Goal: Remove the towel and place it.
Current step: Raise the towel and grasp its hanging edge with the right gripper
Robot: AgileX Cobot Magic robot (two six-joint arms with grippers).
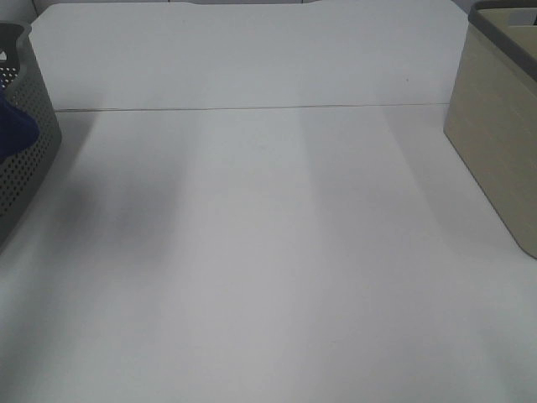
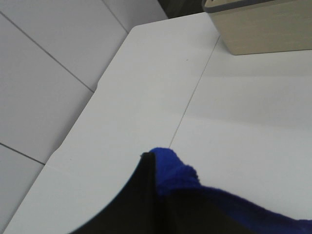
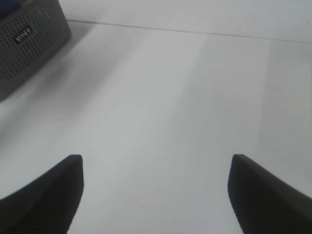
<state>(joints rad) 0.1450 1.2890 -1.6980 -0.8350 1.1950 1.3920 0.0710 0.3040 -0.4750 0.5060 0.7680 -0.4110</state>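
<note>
Clamps left gripper [image 2: 155, 168] tight on the towel [image 2: 178, 173], higher than the grey perforated basket [image 1: 33, 168] on the worktop's [image 1: 268, 252] left edge. Holds right gripper [image 3: 156, 195] spread wide above the worktop. Beige bin [image 1: 495, 143] at right edge.

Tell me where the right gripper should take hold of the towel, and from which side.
Grip the free part of the towel that hangs below the left gripper, coming in from the right side. The basket wall doesn't block this approach. The left gripper pinches one bunch, so the open right gripper should probably pick a spot apart from it.
</note>
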